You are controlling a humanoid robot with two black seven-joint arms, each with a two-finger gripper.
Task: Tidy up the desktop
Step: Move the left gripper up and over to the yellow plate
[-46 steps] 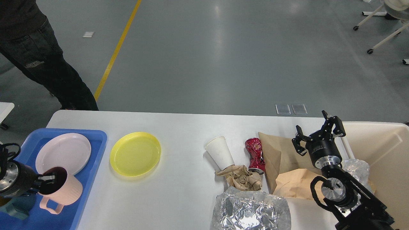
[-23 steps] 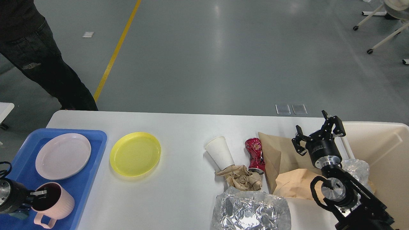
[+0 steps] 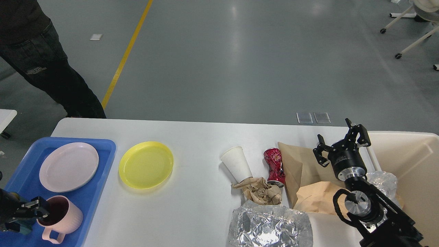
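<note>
The large white rectangular desktop [image 3: 195,206] with rounded corners fills the lower half of the head view; its far edge runs across the middle, while its near edge is cut off by the bottom of the picture. A broad bare strip lies along the far edge, and another between the round yellow plastic plate [image 3: 145,165] and the white paper cup [image 3: 235,163] lying on its side near the middle.

At the left edge sits a blue plastic tray [image 3: 103,151] carrying a pale pink round plate [image 3: 68,166] and a ribbed pink mug with a handle [image 3: 61,216]. The left gripper [image 3: 38,207] is at the mug's left rim; one finger reaches over the rim, and though the dark parts blend, the fingers are apart. Most of that arm is cut off at the left border.

Toward the right edge the clutter is tight: a crushed red drink can [image 3: 274,165] just beside the cup, a crumpled brown paper wad [image 3: 259,192] touching both, a crumpled sheet of silver foil [image 3: 269,226] at the near edge, and folded brown paper bags [image 3: 308,185] partly hidden by the right arm. The right gripper [image 3: 341,145] hovers above the bags with fingers spread apart, holding nothing. A beige plastic bin [image 3: 411,157] stands at the right edge, cut off by the border.
</note>
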